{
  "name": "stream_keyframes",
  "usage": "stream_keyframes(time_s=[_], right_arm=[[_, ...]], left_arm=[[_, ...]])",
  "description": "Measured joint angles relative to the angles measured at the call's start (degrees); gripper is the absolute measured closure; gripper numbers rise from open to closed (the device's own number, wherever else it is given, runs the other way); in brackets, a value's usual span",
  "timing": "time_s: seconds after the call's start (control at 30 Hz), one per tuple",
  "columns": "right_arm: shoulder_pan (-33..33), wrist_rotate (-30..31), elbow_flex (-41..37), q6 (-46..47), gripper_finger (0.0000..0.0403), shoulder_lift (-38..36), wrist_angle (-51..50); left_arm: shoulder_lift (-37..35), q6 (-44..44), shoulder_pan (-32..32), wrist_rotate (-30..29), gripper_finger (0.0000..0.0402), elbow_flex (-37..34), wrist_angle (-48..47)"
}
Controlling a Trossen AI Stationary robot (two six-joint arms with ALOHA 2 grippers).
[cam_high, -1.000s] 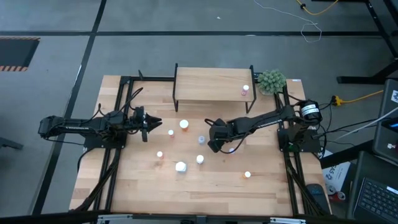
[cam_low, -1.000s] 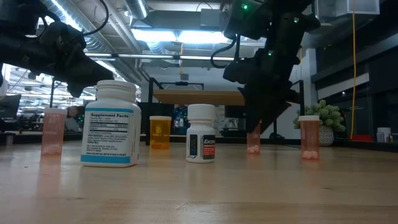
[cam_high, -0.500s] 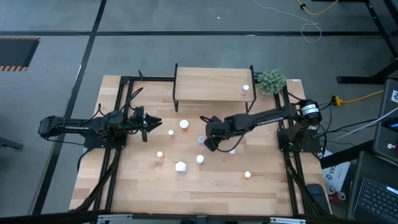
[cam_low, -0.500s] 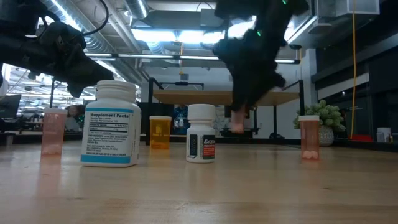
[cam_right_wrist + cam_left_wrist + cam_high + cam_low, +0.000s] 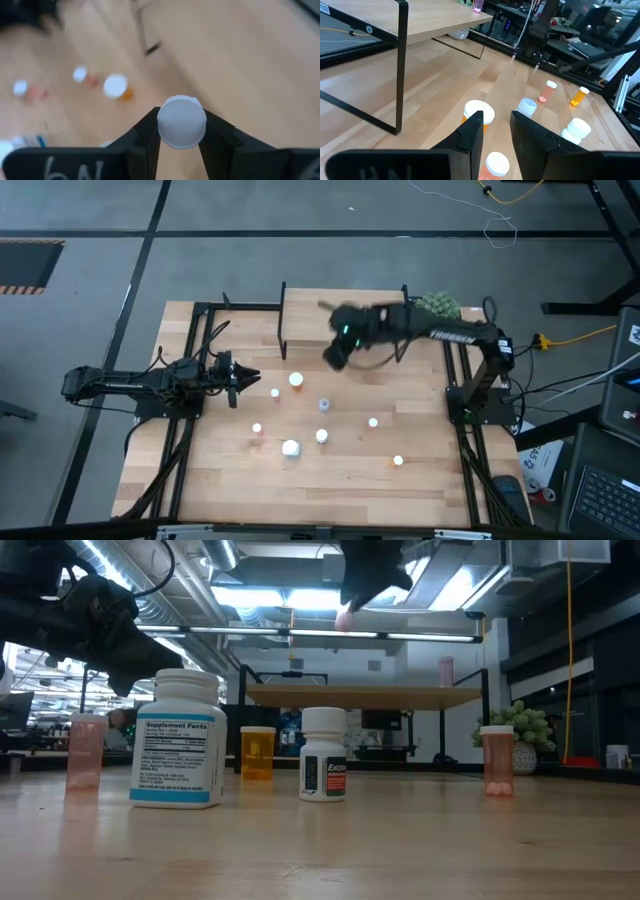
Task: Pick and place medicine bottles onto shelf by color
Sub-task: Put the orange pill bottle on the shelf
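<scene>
1. The wooden table bears everything; both dark arms reach in over it from its two sides.
2. The shelf, a light-wood board on thin black legs, stands at the far edge of the table. One pink bottle stands on it near its right end, close to the green plant at the table's far right corner.
3. The right arm is raised over the shelf's right part, blurred in the overhead view. The right gripper is clamped on a small bottle with a white cap, one finger pressed against each side of it. In the low view the pinkish bottle hangs from the gripper well above the shelf board, touching nothing else.
4. The left arm lies low along the table's left side. The left gripper points toward the middle of the table, its fingers a narrow gap apart with nothing between them.
5. The big white supplement bottle stands nearest the low camera, with a smaller white bottle beside it.
6. An orange bottle stands farther back between those two, and pink bottles stand at the far left and right.
</scene>
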Motion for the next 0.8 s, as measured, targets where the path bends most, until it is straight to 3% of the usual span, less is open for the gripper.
stream_keyframes(time_s=[0.2,0.47,0.8], right_arm=[[-8.0,-3.1,2.4,-1.4,0.0296,0.2,-3.8],[-16.4,-9.0,-8.2,-2.7,0.0293,0.7,1.0],[-19.5,-10.6,-12.7,-3.9,0.0292,0.5,4.0]], left_arm=[[0.0,0.0,0.0,0.0,0.0308,0.0,0.0],[0.0,0.0,0.0,0.0,0.0308,0.0,0.0],[0.0,0.0,0.0,-0.1,0.0308,0.0,0.0]])
